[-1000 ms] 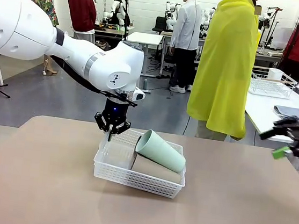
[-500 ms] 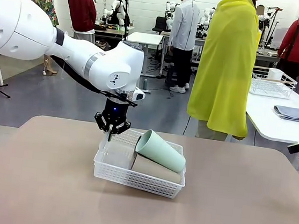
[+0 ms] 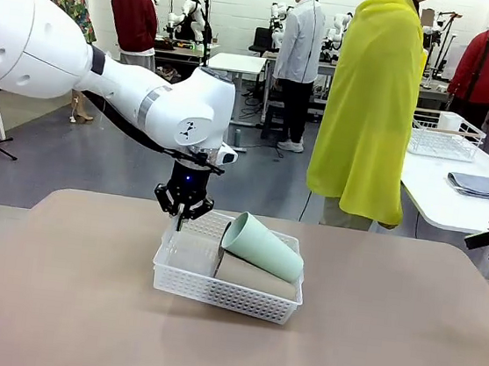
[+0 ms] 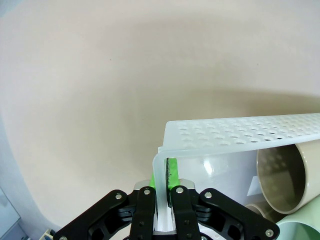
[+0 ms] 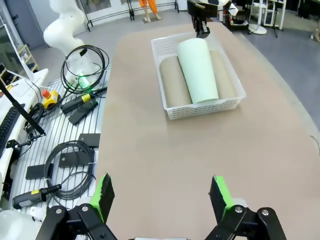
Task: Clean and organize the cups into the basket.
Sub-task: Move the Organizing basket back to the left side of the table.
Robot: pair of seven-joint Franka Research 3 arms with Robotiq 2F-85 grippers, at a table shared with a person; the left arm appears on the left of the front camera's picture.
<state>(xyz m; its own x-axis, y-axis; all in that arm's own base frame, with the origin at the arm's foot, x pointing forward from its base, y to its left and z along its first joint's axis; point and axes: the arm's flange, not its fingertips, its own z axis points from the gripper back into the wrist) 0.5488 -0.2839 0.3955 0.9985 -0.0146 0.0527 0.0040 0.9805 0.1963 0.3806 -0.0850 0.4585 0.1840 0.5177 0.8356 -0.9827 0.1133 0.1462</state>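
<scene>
Front view: left gripper [image 3: 180, 221] pinches basket [image 3: 225, 294] rim.

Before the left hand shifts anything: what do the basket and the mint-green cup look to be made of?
The basket looks like thin white plastic: its lattice-perforated walls are slightly see-through and glossy in the left wrist view, where the left hand is shut on its rim. The mint-green cup has a matte, even surface without glare; probably plastic or a fibre composite, though ceramic cannot be ruled out from looks alone.
</scene>
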